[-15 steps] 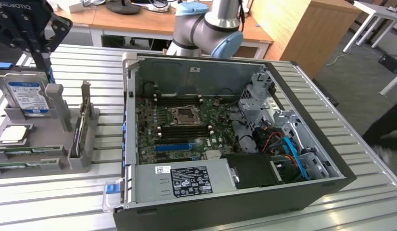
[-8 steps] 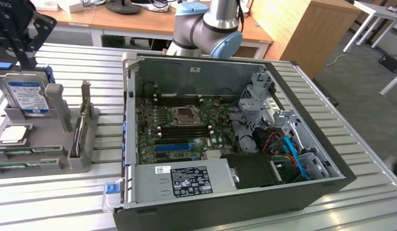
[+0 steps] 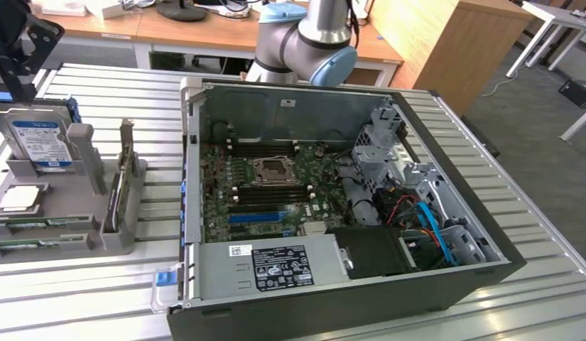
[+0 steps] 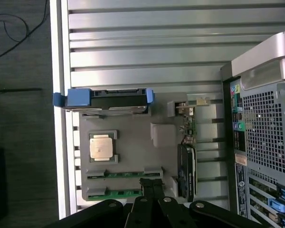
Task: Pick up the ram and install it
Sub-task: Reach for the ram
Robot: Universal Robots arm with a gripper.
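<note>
Overhead: shut gripper above parts holder, ram not yet lifted

Gripper (image 4: pixel 152 184) hangs over the grey holder (image 4: pixel 133 142), fingers pressed together w/ nothing between them. Ram (image 4: pixel 121 175) sits in its groove in the holder, and a second stick (image 4: pixel 115 193) sits in the groove beside it. Fingertips are over the sticks' end nearest the upright card (image 4: pixel 187 166). Grooves prob. fix each stick's position so the pick-up spot is known. HDD (image 4: pixel 104 97) & CPU (image 4: pixel 103 147) have their own pockets in the same holder. PC case (image 3: pixel 369 213) lies on its side, panel off, so the mobo (image 3: pixel 264 192) slots face up, likely for a straight-down insert. Task looks unstarted.
</note>
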